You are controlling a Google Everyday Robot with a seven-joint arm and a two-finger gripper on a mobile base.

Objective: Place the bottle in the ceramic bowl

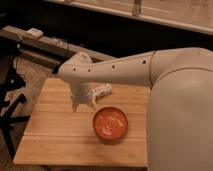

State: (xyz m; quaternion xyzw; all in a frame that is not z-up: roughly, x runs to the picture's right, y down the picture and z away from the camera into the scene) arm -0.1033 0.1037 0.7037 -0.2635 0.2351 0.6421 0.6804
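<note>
The glossy orange-red ceramic bowl (110, 123) stands on the wooden table (50, 135), right of its middle. My white arm reaches in from the right, and my gripper (83, 103) points down at the table, just up and left of the bowl. A small pale, whitish bottle (103, 90) shows right beside the gripper, behind the bowl, seemingly lying on the tabletop. Whether the gripper touches it is unclear. The bowl looks empty.
My arm's large white body (180, 115) covers the table's right side. A black stand (10, 100) is on the floor to the left. A dark ledge (45, 45) with a small pale object (35, 33) runs behind the table.
</note>
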